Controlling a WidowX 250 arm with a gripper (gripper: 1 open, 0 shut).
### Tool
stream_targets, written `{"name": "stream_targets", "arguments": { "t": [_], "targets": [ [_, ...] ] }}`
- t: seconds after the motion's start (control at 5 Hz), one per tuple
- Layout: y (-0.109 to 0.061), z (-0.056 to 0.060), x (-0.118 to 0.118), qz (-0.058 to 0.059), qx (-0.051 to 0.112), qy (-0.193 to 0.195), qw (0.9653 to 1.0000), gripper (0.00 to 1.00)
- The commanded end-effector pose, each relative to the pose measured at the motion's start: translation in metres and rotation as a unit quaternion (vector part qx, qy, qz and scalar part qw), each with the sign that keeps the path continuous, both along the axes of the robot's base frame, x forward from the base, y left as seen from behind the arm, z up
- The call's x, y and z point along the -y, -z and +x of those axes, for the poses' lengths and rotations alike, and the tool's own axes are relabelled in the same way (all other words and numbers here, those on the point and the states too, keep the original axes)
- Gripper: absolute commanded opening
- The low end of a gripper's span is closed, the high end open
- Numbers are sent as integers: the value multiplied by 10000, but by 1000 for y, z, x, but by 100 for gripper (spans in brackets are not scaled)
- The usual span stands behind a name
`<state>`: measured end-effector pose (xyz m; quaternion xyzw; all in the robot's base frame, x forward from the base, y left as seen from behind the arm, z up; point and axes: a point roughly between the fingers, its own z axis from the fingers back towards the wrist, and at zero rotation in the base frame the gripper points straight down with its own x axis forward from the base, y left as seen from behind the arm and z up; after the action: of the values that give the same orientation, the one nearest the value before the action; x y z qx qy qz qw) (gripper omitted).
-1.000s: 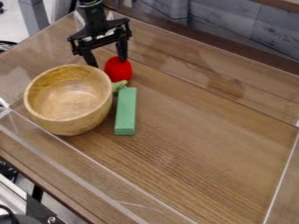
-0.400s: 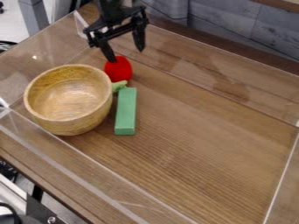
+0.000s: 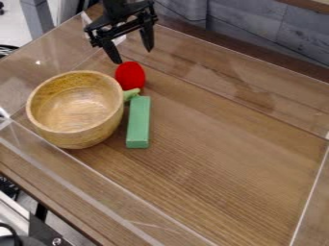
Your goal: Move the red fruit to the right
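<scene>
The red fruit point(image 3: 129, 74) is a small matte red toy lying on the wooden table, just right of the wooden bowl's far rim. Its pale green cap points down toward the green block. My gripper point(image 3: 119, 39) hangs above and behind the fruit with its two black fingers spread wide and nothing between them. There is a clear gap between the fingertips and the fruit.
A round wooden bowl point(image 3: 52, 120) stands at the left. A flat green rectangular block point(image 3: 138, 121) lies beside it, just below the fruit. Clear plastic walls point(image 3: 309, 192) fence the table's edges. Bare wood stretches to the right of the fruit.
The gripper has lifted away from the fruit, going from straddling it to hanging above and behind it, still open. The fruit has stayed in place.
</scene>
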<state>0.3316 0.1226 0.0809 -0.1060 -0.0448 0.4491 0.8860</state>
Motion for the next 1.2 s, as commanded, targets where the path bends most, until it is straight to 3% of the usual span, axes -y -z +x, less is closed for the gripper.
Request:
{"name": "stream_targets", "arguments": {
  "t": [0.0, 0.4, 0.6, 0.8, 1.0],
  "targets": [
    [-31, 9, 0, 284, 470, 173, 9983, 100],
    [-31, 5, 0, 485, 566, 414, 9964, 100],
    [-27, 2, 12, 565, 602, 603, 9948, 100],
    [-24, 1, 9, 709, 546, 541, 9945, 100],
    [-10, 6, 3, 854, 470, 334, 9947, 100]
  ]
}}
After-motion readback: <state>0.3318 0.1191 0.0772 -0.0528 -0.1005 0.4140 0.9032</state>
